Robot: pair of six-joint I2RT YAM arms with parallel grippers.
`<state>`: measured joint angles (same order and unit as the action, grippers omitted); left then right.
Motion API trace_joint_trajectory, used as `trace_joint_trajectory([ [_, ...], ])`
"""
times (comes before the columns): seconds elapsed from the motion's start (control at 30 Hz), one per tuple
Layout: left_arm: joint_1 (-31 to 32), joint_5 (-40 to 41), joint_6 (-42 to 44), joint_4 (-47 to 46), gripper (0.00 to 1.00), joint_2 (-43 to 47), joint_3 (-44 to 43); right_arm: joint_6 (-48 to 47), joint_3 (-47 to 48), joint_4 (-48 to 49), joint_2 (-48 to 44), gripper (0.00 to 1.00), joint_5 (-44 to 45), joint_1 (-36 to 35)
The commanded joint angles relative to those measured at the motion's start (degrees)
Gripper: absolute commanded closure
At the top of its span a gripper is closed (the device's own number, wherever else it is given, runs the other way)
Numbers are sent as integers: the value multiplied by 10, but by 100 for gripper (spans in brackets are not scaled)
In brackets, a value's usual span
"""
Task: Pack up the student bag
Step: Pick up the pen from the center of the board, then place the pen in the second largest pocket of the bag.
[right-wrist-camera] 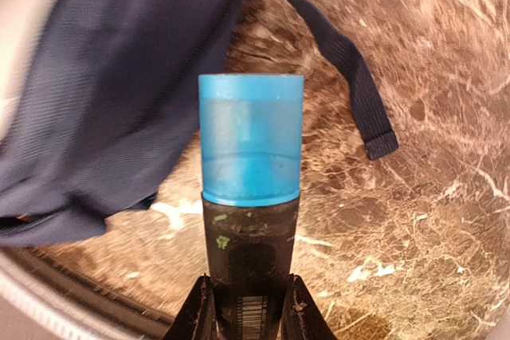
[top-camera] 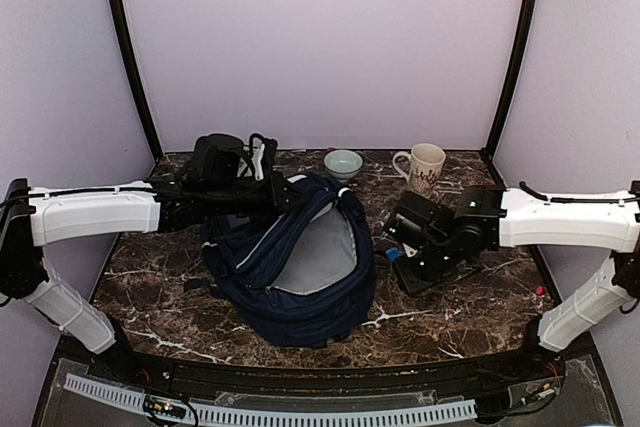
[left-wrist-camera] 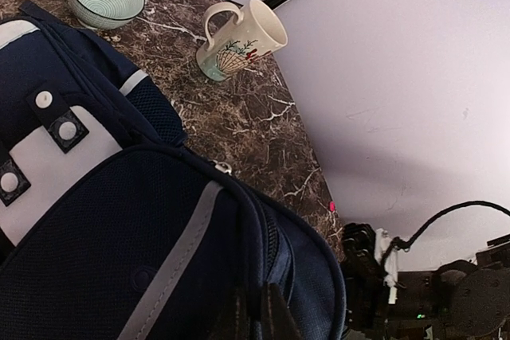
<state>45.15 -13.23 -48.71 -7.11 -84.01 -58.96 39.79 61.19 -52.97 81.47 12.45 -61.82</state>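
Blue-capped tube (right-wrist-camera: pixel 250 141), clamped in your right end effector (right-wrist-camera: pixel 249 310), could snag the student bag (top-camera: pixel 300 319) lying on the worktop (top-camera: pixel 470 322) if your left end effector (left-wrist-camera: pixel 253 320), pinched shut on its rim, lets the mouth sag.

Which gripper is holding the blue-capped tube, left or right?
The right gripper: its jaws clamp the black body of the blue-capped tube. The left gripper instead pinches the rim of the student bag.

A barcode label is showing low on the dark barrel of the blue-capped marker (right-wrist-camera: pixel 250 232), its digits too small to read. The mug (left-wrist-camera: pixel 239 44) at the far right is displaying only a shell-and-sprig picture.
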Motion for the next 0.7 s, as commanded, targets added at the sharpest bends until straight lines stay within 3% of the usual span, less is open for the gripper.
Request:
trace_joint_trajectory([
  [0.0, -4, -22, -1, -37, 100, -15, -40, -35, 37, -31, -39, 100, -59, 1],
  [0.47, 3, -52, -1, -83, 100, -22, -47, -41, 56, 79, -84, 100, -248, 3],
  [0.67, 19, -53, -8, -103, 100, -27, -48, -45, 58, 83, -78, 100, -265, 9],
])
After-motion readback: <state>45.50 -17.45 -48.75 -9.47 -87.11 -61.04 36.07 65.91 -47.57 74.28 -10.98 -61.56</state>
